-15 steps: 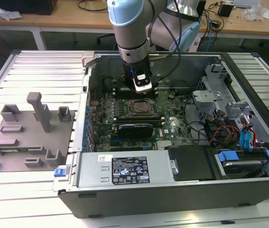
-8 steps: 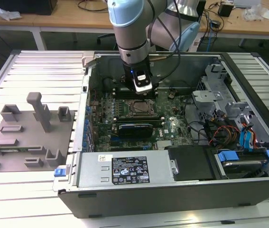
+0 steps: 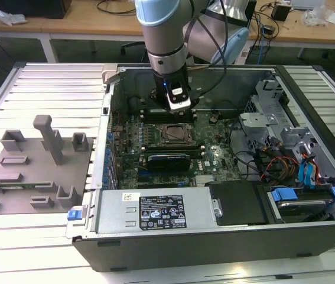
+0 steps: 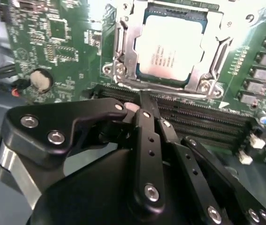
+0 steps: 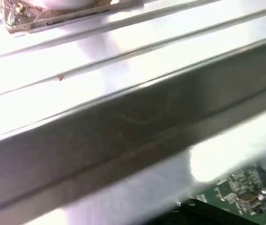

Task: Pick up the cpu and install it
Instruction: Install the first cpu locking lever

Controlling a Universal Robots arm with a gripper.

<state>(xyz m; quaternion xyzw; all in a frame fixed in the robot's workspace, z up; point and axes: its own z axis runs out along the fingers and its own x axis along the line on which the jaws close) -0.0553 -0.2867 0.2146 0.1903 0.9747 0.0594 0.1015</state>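
Hanging inside the open computer case, my claw has its black fingers pressed together with nothing between them, just above the memory slots. The cpu lies flat in its metal-framed socket on the green board, just beyond my fingertips. On the exterior view's left, the grey tray sits on the table, well apart.

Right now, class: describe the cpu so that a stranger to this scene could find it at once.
Start at the open computer case and find the green motherboard inside. In the second wrist view, the cpu lies in the metal-framed socket beyond the gripper. It alone is a plain, flat, silvery square.
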